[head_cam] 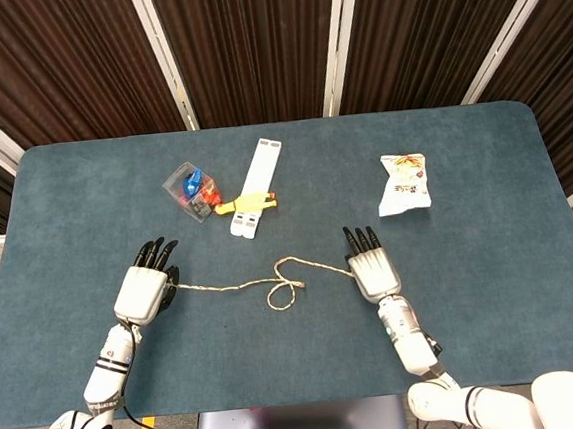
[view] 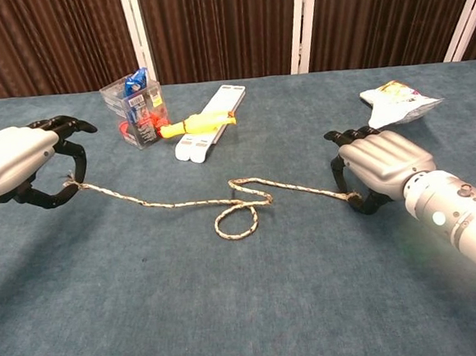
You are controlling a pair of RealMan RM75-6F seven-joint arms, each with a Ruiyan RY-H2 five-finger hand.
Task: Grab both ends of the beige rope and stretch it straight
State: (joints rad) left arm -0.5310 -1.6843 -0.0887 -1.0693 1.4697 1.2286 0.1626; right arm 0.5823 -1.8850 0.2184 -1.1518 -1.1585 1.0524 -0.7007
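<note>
The beige rope [head_cam: 235, 285] [view: 174, 204] lies across the blue table with a small loop [view: 237, 221] near its middle and slack on both sides. My left hand [head_cam: 144, 289] [view: 18, 162] pinches the rope's left end between thumb and finger, just above the cloth. My right hand [head_cam: 372, 270] [view: 383, 163] sits palm down at the right end, with its fingers curled down and its thumb closed on the rope's tip.
Behind the rope stand a clear plastic box [head_cam: 192, 191] [view: 136, 108] with blue and red items, a yellow toy [head_cam: 246, 204] lying on a long white strip [head_cam: 261, 171], and a snack bag [head_cam: 404, 183] [view: 397, 99] at the back right.
</note>
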